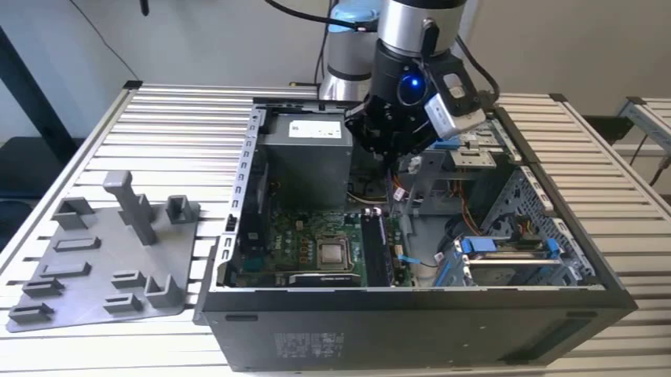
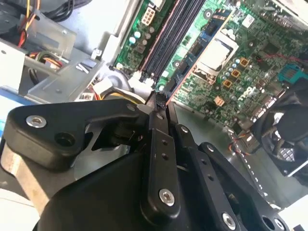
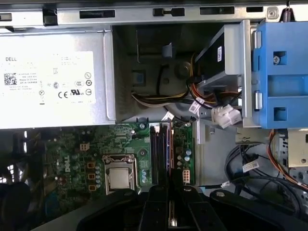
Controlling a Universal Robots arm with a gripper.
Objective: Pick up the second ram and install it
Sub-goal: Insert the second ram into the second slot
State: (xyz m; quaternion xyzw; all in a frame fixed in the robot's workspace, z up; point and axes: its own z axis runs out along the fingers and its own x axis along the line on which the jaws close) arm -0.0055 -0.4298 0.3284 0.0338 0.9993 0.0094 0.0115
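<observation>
My gripper [image 1: 394, 151] hangs over the open computer case [image 1: 419, 302], above the motherboard [image 1: 304, 243]. In both wrist views its black fingers [image 2: 161, 144] are pressed together on a thin dark blade, the second ram [image 3: 169, 156]. Most of the stick pokes out well past the fingertips. It is lined up above the long black memory slots [image 3: 158, 144] beside the processor socket [image 3: 119, 177], and still clear of them. A dark stick stands in the slots [image 1: 375, 247] in the exterior view.
The grey power supply [image 3: 53, 82] fills the case's back corner. Blue drive clips [image 3: 284, 67] and a drive cage with cable bundles [image 3: 211, 103] sit close beside the slots. A grey plastic tray with upright posts [image 1: 105, 251] lies on the slatted table at the exterior view's left.
</observation>
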